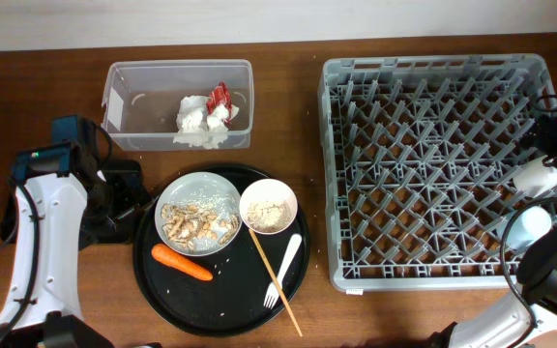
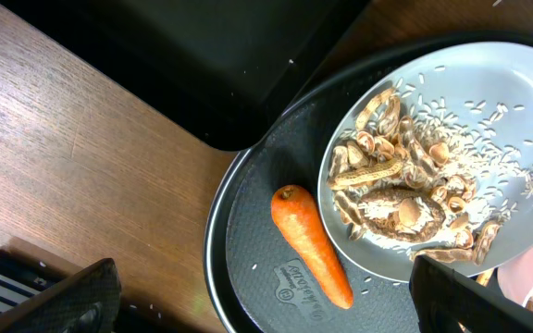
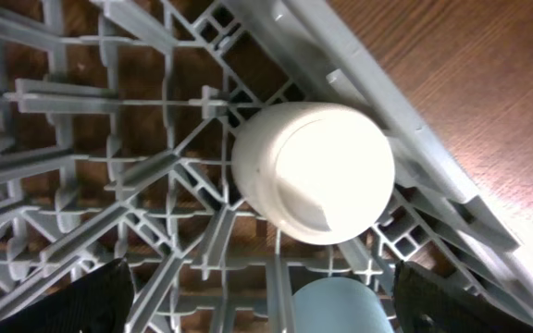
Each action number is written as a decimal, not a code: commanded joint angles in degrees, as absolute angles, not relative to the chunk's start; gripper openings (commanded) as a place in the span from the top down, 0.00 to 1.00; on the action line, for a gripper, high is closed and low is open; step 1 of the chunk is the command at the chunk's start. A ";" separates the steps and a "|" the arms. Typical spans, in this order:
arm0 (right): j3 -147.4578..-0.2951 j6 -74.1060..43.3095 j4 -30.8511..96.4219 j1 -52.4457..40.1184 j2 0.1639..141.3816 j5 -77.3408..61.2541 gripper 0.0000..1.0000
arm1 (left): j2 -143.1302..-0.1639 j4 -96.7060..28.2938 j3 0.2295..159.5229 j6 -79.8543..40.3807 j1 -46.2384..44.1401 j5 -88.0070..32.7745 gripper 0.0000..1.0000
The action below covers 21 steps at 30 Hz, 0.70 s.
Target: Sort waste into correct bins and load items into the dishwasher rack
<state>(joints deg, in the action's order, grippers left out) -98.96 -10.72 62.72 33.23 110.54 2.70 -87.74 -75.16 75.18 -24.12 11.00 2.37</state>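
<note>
Where the cups stand: white cup point(image 3: 313, 171) and light blue cup point(image 3: 333, 313), side by side in the dishwasher rack point(image 3: 91, 102).
Right gripper point(image 3: 266, 282): spread wide above them, empty.
Left gripper point(image 2: 262, 277): spread wide over the carrot point(image 2: 311, 245) on the round black tray point(image 2: 248, 222).

We find the left arm point(image 1: 39, 237) at the left of the overhead view. Its white link rises from the near edge to a black wrist that turns inward. The left claw point(image 2: 265, 301) points downward, jaws spread wide, with one finger point(image 2: 58, 298) in each lower corner of its wrist view. The right arm point(image 1: 549, 275) enters from the near right corner, black and partly cut off by the frame edge. The right claw point(image 3: 271, 303) also points downward, jaws wide apart.
</note>
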 commanded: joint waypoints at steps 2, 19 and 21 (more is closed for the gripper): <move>-100.42 -10.37 65.45 32.60 98.70 -4.71 0.08 | -86.54 -75.02 74.98 -24.77 11.14 2.35 0.01; -69.69 -14.02 79.83 0.49 70.32 -6.15 0.10 | -87.42 -57.87 74.98 -13.56 -27.75 -1.23 0.04; -68.03 -14.02 79.90 0.49 69.73 -5.34 0.10 | -90.54 -56.71 74.98 -13.54 -34.65 -1.06 0.05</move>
<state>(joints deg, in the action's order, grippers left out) -69.34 -13.52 80.09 0.25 70.32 -6.85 -87.90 -57.30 74.81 -14.50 -29.45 -1.06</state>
